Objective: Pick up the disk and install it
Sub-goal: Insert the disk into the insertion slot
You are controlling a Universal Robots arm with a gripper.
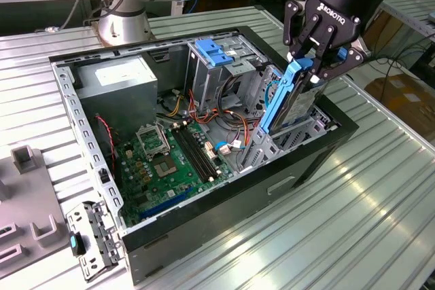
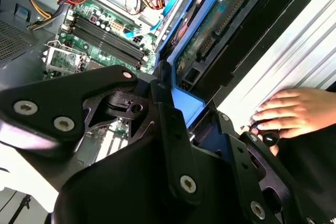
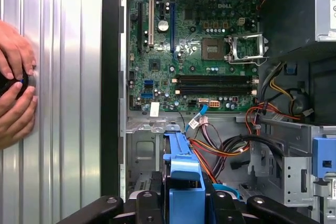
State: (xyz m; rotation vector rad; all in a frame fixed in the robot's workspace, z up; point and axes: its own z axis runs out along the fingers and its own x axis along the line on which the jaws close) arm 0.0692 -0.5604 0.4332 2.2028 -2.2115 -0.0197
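Observation:
The disk (image 1: 289, 103) stands nearly on edge, its blue side rail facing the exterior view's left and its lower end down in the drive cage (image 1: 299, 137) at the right end of the open computer case (image 1: 224, 215). My black gripper (image 1: 316, 66) is partly open around the disk's top end. In the second wrist view the disk's green circuit-board underside (image 2: 210, 30) runs away from my gripper (image 2: 199, 124). In the first wrist view the disk's blue rail (image 3: 184, 177) sits between the fingers of my gripper (image 3: 184, 205), above the cage.
The case holds a green motherboard (image 1: 170, 161), a grey power supply (image 1: 119, 79), loose coloured cables (image 1: 217, 117) and a light-blue bracket (image 1: 214, 52). A person's hands hold a small black object beside the case. Grey fixtures (image 1: 27, 161) and a metal bracket (image 1: 95, 236) lie left.

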